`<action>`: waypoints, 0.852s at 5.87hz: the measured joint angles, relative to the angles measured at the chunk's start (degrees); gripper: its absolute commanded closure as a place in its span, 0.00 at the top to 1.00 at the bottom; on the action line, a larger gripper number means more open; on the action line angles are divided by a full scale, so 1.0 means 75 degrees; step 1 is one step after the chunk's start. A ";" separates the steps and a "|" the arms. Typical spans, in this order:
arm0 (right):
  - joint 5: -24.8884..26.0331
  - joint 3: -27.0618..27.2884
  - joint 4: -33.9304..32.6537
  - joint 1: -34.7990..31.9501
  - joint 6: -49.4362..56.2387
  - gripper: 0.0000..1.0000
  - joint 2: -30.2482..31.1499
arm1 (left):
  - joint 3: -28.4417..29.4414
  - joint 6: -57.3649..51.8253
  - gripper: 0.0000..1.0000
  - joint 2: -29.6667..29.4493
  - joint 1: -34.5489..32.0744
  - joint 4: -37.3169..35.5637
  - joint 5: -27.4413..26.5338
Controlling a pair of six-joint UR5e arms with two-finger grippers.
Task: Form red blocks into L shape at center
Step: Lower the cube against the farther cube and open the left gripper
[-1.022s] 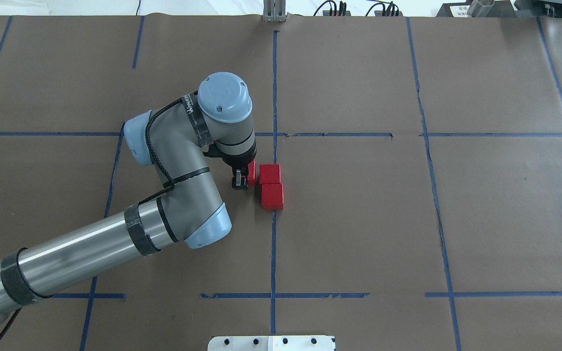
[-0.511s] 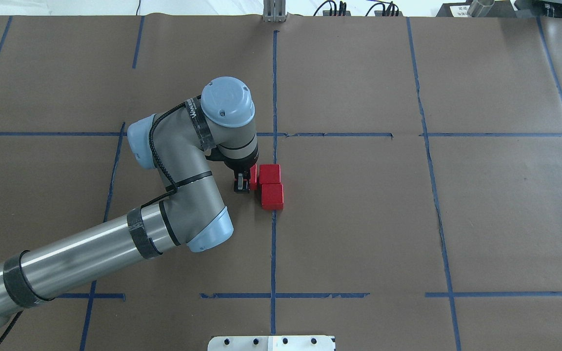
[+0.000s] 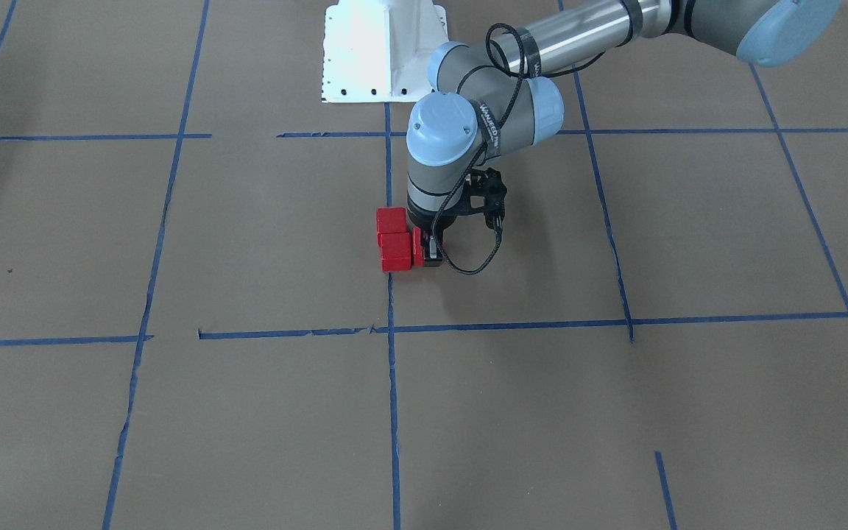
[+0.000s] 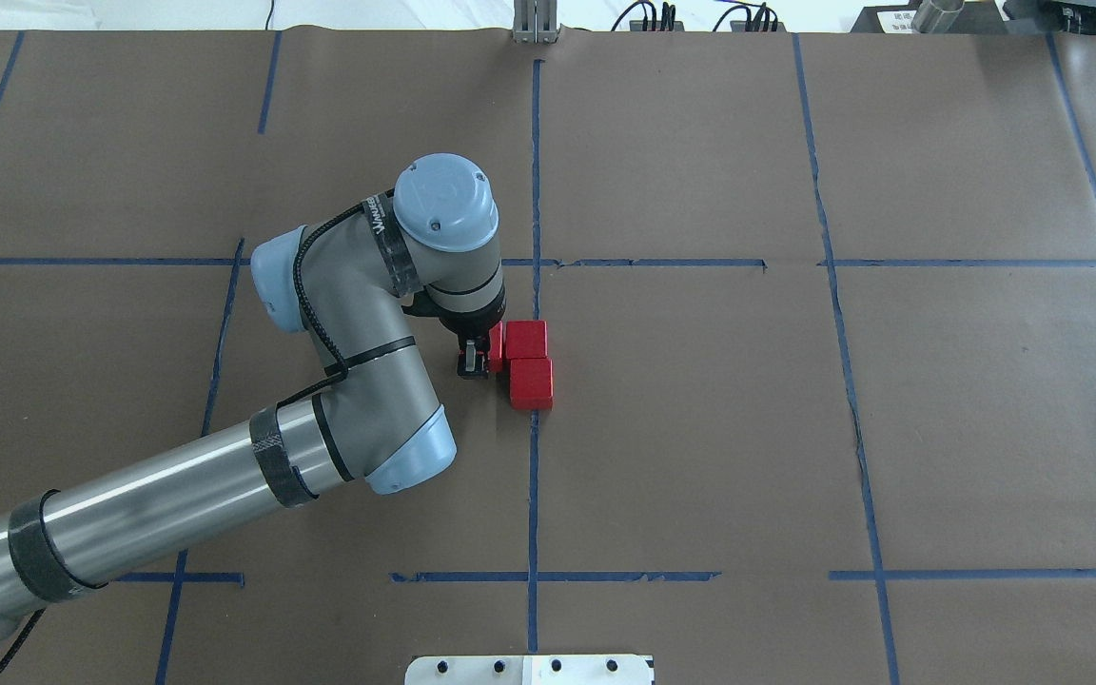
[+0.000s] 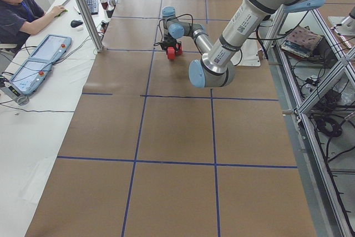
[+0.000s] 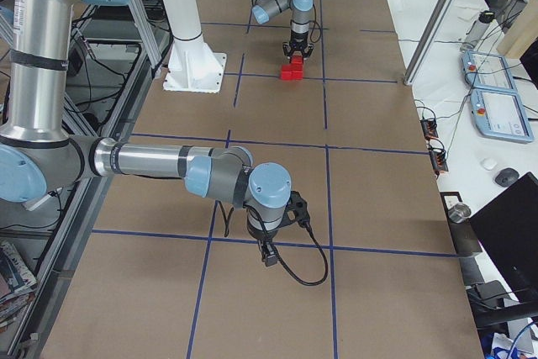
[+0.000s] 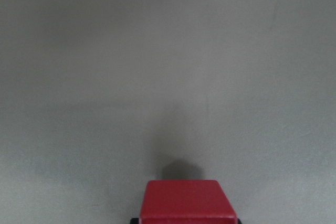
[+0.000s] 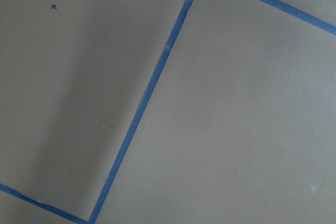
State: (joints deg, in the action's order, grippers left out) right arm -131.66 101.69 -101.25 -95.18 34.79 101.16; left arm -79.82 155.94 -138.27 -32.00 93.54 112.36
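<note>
Two red blocks (image 4: 526,339) (image 4: 531,382) lie touching in a short column on the centre tape line, also in the front view (image 3: 391,219) (image 3: 396,252). My left gripper (image 4: 483,352) is shut on the third red block (image 4: 496,342), low over the paper and right against the left side of the far block. That block fills the bottom of the left wrist view (image 7: 186,202). The right gripper (image 6: 267,254) hangs over bare paper far from the blocks; I cannot tell whether it is open.
Brown paper with a blue tape grid (image 4: 534,190) covers the table. The white robot base plate (image 3: 383,51) stands on the near side of the blocks. An operator (image 5: 19,9) sits at a side desk with keyboards and pendants.
My left arm has moved slightly right, bringing the held red block from a small gap to right against the far block. The two lying blocks have not moved.
</note>
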 measured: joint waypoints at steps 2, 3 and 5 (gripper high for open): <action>0.0000 0.0000 0.0000 0.0000 0.0002 1.00 0.0000 | 0.0042 -0.0039 0.11 -0.0036 0.0001 0.0016 -0.0077; 0.0000 0.0000 0.0000 0.0000 0.0002 1.00 0.0000 | 0.0046 -0.0046 0.11 -0.0054 0.0001 0.0019 -0.0092; 0.0000 0.0000 0.0000 0.0000 0.0002 1.00 0.0000 | 0.0054 -0.0063 0.17 -0.0067 0.0009 0.0020 -0.0098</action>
State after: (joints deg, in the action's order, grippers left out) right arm -131.66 101.69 -101.25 -95.18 34.80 101.16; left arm -79.42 155.46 -138.77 -31.93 93.69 111.62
